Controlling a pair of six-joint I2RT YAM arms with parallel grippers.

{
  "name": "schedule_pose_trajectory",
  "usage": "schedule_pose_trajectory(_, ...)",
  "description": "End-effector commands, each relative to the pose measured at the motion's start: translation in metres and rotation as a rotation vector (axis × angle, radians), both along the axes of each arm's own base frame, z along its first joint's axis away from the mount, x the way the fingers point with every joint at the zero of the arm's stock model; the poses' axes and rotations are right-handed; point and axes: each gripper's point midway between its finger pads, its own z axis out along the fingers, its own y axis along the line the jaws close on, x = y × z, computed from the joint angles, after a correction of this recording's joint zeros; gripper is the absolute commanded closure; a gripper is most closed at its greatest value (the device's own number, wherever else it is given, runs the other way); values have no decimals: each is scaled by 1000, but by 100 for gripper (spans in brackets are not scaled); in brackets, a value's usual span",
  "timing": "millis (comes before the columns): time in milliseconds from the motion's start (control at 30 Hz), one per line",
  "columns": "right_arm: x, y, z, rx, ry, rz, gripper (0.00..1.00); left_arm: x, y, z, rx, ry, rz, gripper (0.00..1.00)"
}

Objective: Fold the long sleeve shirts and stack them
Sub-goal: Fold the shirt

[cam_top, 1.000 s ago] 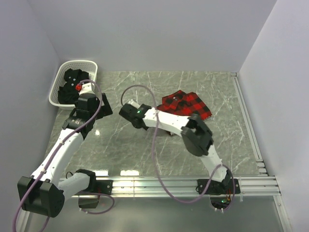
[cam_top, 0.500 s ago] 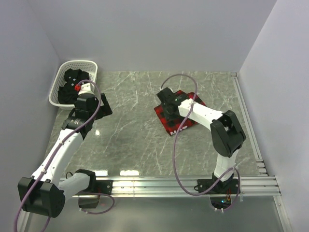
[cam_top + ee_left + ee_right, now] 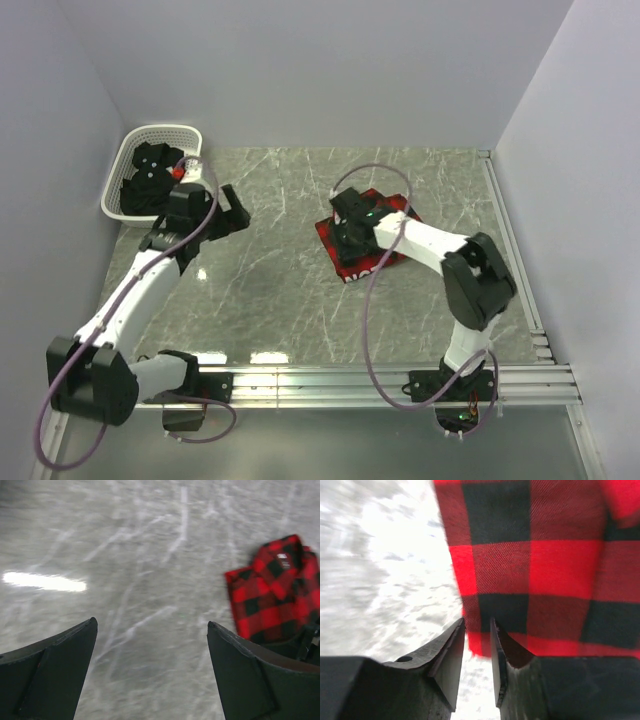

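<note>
The red-and-black flannel shirt [image 3: 352, 264] lies folded into a small square on the marble table, right of centre. It also shows in the left wrist view [image 3: 272, 590] and the right wrist view [image 3: 545, 555]. My right gripper [image 3: 347, 232] sits at the shirt's left edge. Its jaws [image 3: 477, 622] are nearly together, with the shirt's corner in the narrow gap. My left gripper [image 3: 232, 212] is open and empty above bare table [image 3: 152, 625], left of the flannel. The black shirt [image 3: 148, 180] lies bunched in the basket.
The white lattice basket [image 3: 165, 131] stands at the back left corner against the wall. Grey walls close in the left, back and right. A metal rail [image 3: 515, 260] runs along the table's right edge.
My right gripper swung from mid-table onto the flannel, which shifted slightly left. My left gripper turned from the basket toward the table's middle.
</note>
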Motion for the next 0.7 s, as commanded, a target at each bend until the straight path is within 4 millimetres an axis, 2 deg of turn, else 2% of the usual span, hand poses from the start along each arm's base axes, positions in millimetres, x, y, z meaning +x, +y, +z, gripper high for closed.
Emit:
schedule_pose_trajectory(0,32,-13,77,141,-194,-75,64,22,-50,44,-152,-95,-116,4)
schedule_pose_trajectory(33,38,-20,85,161,-213,-113,63,27,-60,46,-177,-95,-127,5)
schedule_pose_trajectory(67,42,-31,96,180,-240,-149,60,34,-81,46,-188,-84,-161,7)
schedule_pose_trajectory(100,54,-48,102,201,-259,-208,58,38,-93,45,-200,-74,-177,8)
schedule_pose_trajectory(133,58,-56,107,241,-259,-253,58,43,-114,29,-215,-18,-206,10)
schedule_pose_trajectory(167,59,-66,110,271,-261,-289,57,51,-128,39,-237,-28,-230,14)
schedule_pose_trajectory(200,70,-81,115,333,-266,-335,57,54,-142,37,-266,-9,-254,17)
schedule_pose_trajectory(233,72,-87,116,379,-258,-381,57,63,-156,19,-272,26,-266,20)
schedule_pose_trajectory(267,70,-93,112,412,-241,-406,57,67,-173,26,-291,16,-297,28)
schedule_pose_trajectory(300,74,-95,116,477,-241,-412,58,69,-184,23,-310,28,-323,32)
schedule_pose_trajectory(333,80,-111,116,519,-235,-470,58,75,-198,5,-321,64,-334,37)
schedule_pose_trajectory(367,78,-117,107,541,-210,-497,58,81,-207,8,-337,57,-347,48)
schedule_pose_trajectory(400,81,-118,110,598,-207,-505,58,83,-216,2,-358,78,-361,52)
schedule_pose_trajectory(433,85,-130,107,618,-208,-537,58,89,-226,-13,-364,104,-371,56)
schedule_pose_trajectory(467,83,-134,93,624,-178,-559,58,90,-231,-22,-371,123,-378,64)
schedule_pose_trajectory(500,86,-136,90,644,-177,-580,58,91,-236,-30,-385,144,-386,66)
schedule_pose_trajectory(533,88,-144,79,651,-156,-610,58,93,-239,-50,-379,177,-382,69)
schedule_pose_trajectory(567,83,-146,65,654,-127,-632,58,96,-242,-57,-380,183,-382,73)
schedule_pose_trajectory(600,86,-149,60,672,-128,-657,58,97,-242,-67,-377,198,-376,74)
schedule_pose_trajectory(633,80,-148,42,671,-83,-676,58,97,-242,-88,-362,232,-366,77)
schedule_pose_trajectory(667,80,-160,34,674,-78,-721,58,98,-240,-98,-351,249,-355,77)
